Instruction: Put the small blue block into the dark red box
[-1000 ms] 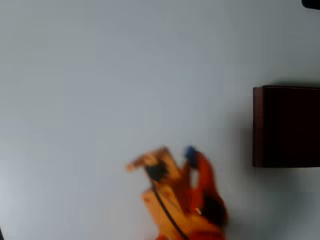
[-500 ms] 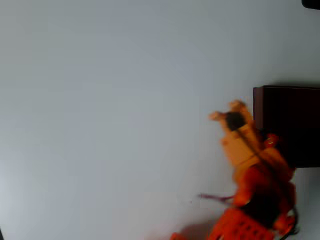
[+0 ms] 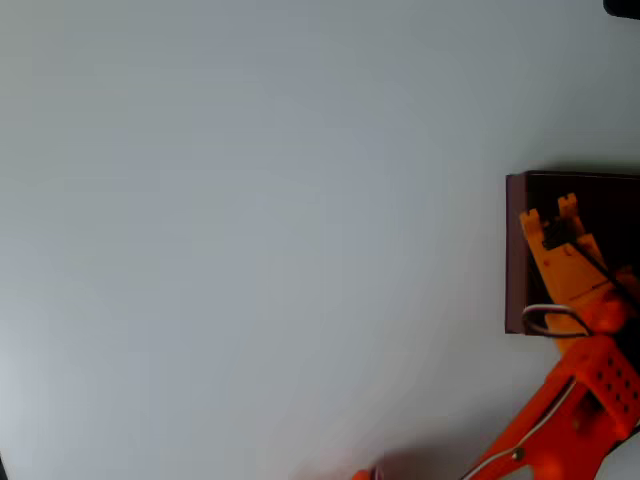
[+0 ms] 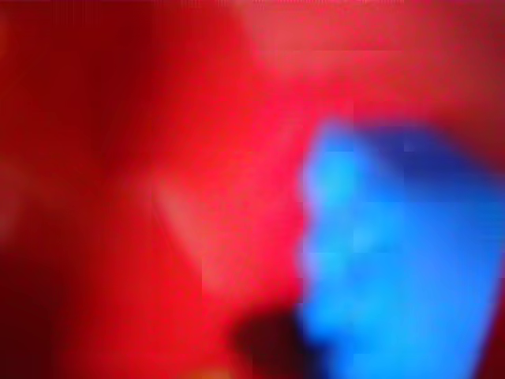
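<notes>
Over the box (image 3: 514, 250) at the right edge of the overhead view, the orange arm reaches in from the bottom right corner, and its gripper (image 3: 548, 211) hangs above the dark inside, close behind the left wall. That spot makes sense for the task: anything let go there should fall inside and not onto the pale table (image 3: 250, 230). The two tips seen from above stand a little apart, but the block cannot be made out between them there. In the wrist view a big, blurred blue shape, most likely the block (image 4: 394, 253), sits very near the lens against a red blur that is probably the box wall or the gripper's own plastic. Being so near the camera suggests the block is held in the jaws, though the blur does not allow telling whether they clamp it or have loosened. Judged from this, the carry looks nearly complete and the release is the step remaining.
</notes>
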`<act>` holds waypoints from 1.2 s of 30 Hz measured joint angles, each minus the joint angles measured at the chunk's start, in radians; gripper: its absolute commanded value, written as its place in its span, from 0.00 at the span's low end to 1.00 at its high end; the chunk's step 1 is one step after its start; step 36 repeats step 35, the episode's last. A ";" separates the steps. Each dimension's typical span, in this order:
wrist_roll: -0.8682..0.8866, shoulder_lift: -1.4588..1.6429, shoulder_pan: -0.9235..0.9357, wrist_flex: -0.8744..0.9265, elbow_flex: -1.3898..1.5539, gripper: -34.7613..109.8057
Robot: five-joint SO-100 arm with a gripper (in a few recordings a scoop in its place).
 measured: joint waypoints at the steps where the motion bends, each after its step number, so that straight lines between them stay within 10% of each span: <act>1: -0.008 0.035 -0.012 0.015 0.021 0.38; 21: -0.097 1.348 -0.868 0.229 0.819 0.24; 36: -0.302 1.879 -1.071 0.272 1.229 0.24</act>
